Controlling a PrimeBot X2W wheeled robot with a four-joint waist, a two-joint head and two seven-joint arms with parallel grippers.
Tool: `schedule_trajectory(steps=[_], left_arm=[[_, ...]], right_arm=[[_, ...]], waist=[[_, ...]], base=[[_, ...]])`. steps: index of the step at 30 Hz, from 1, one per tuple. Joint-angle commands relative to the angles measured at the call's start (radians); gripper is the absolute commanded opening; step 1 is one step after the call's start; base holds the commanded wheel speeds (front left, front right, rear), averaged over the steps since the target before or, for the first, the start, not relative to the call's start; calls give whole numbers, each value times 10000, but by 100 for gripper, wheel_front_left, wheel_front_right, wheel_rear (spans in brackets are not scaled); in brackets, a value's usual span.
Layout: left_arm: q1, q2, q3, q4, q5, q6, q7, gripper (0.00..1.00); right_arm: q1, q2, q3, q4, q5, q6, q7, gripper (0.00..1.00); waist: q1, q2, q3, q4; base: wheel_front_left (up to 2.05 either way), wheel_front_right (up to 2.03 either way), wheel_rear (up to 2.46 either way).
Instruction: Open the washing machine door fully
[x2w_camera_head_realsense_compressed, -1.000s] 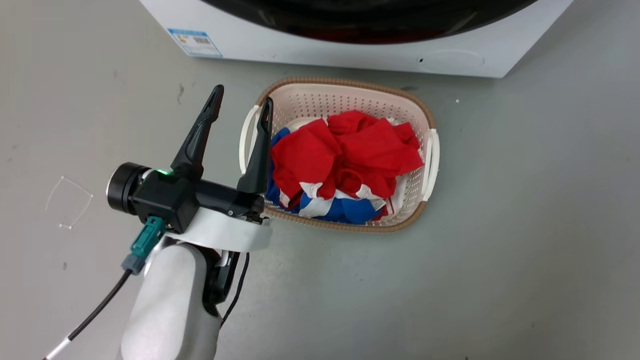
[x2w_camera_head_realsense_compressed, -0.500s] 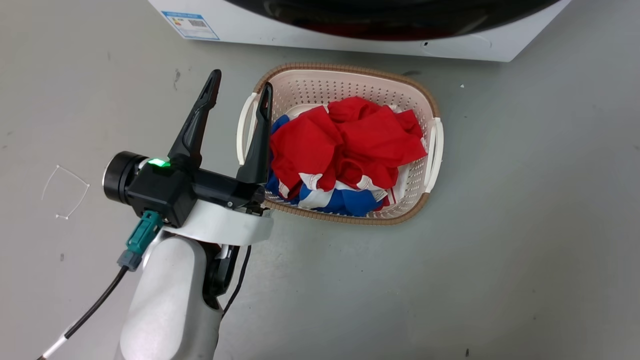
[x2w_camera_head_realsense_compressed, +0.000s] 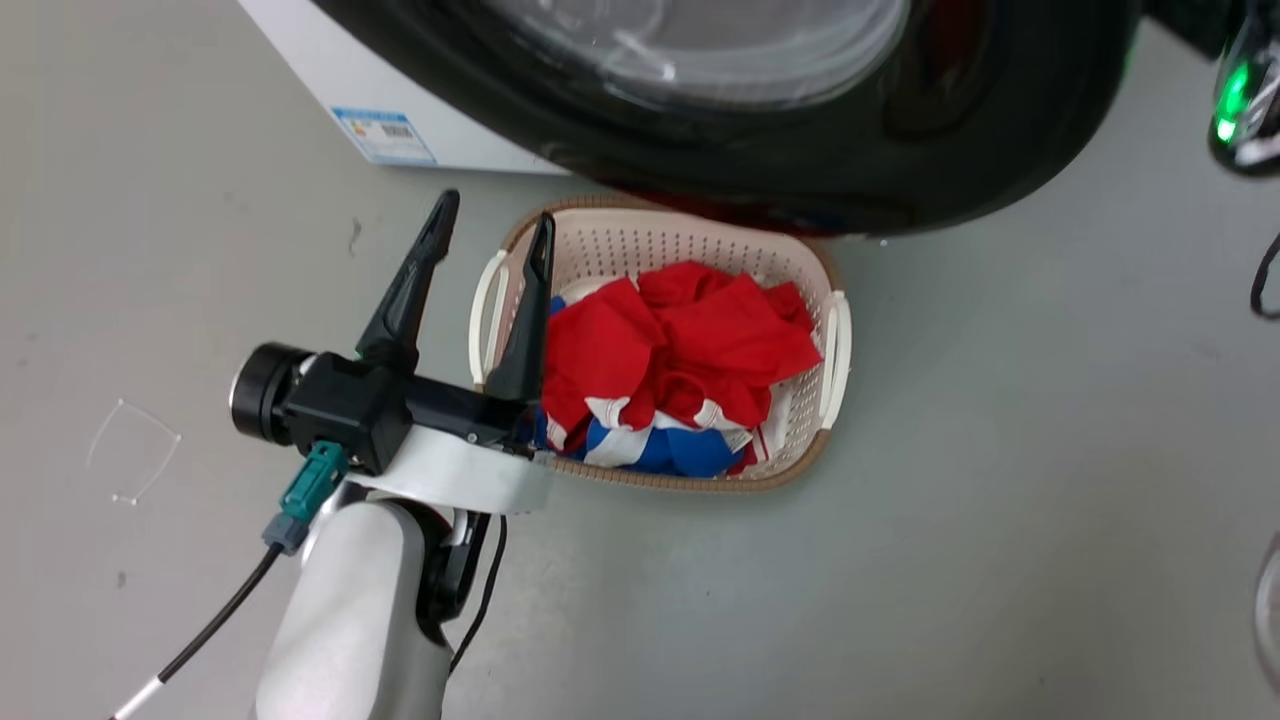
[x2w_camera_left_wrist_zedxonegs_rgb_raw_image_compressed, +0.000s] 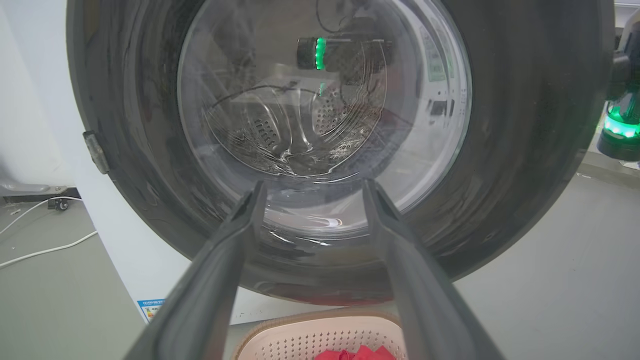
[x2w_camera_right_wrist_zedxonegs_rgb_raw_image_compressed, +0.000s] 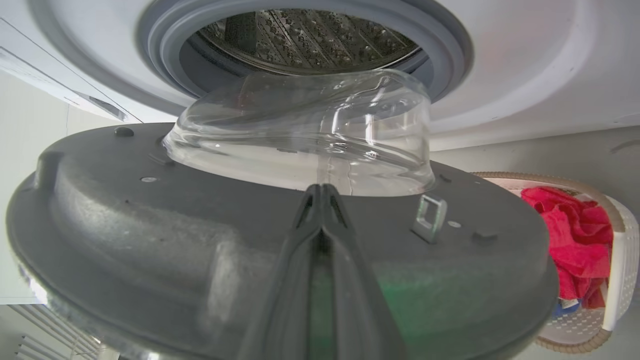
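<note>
The washing machine door (x2w_camera_head_realsense_compressed: 1000, 150) is a glossy black disc with a clear glass bowl. It stands partly swung out from the white washing machine (x2w_camera_head_realsense_compressed: 320, 80), above the far end of the basket. In the right wrist view my right gripper (x2w_camera_right_wrist_zedxonegs_rgb_raw_image_compressed: 320, 187) is shut, its tips against the door's grey inner face (x2w_camera_right_wrist_zedxonegs_rgb_raw_image_compressed: 150, 225) just below the glass bowl (x2w_camera_right_wrist_zedxonegs_rgb_raw_image_compressed: 300, 130). The steel drum (x2w_camera_right_wrist_zedxonegs_rgb_raw_image_compressed: 310, 40) shows open behind. My left gripper (x2w_camera_head_realsense_compressed: 496, 208) is open and empty, left of the basket, facing the door's outer side (x2w_camera_left_wrist_zedxonegs_rgb_raw_image_compressed: 525, 150).
A cream basket (x2w_camera_head_realsense_compressed: 835, 330) of red and blue clothes sits on the grey floor in front of the machine. A metal latch loop (x2w_camera_right_wrist_zedxonegs_rgb_raw_image_compressed: 430, 217) sticks up from the door's inner face. My right wrist's green light (x2w_camera_head_realsense_compressed: 1238, 100) glows beyond the door's right edge. White cables (x2w_camera_left_wrist_zedxonegs_rgb_raw_image_compressed: 40, 245) lie at the left.
The door has swung out from the machine's front and now hangs over the basket's far rim. The head camera has shifted. My left gripper keeps its open pose beside the basket.
</note>
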Motion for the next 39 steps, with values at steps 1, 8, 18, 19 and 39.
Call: schedule_trajectory(steps=[1,8,18,19,39], left_arm=[[169,-3,-12,50,-37,8,-21,100],[683,-11,19,414,-63,25,-21,100],[1330,-26,-16,1020,-167,85,-21,100],[1381,-28,-26,1079,-187,95,-21,100],[1797,-47,-283,1415,-335,147,-21,100]], right_arm=[[341,198,-6,-104,32,27,155,0],[1666,732,-88,-889,-35,27,743,0],[3596,1271,362,-1829,478,27,1260,0],[3778,1277,486,-1906,574,27,1290,0],[6286,1286,5275,-3711,3650,25,-159,0]], waist=[[-1,0,-295,-96],[-1,0,-1162,-214],[-1,0,-2292,-223],[-1,0,-2373,-214],[-1,0,-3151,-19]], base=[[0,0,0],[0,0,0],[0,0,0],[0,0,0],[0,0,0]])
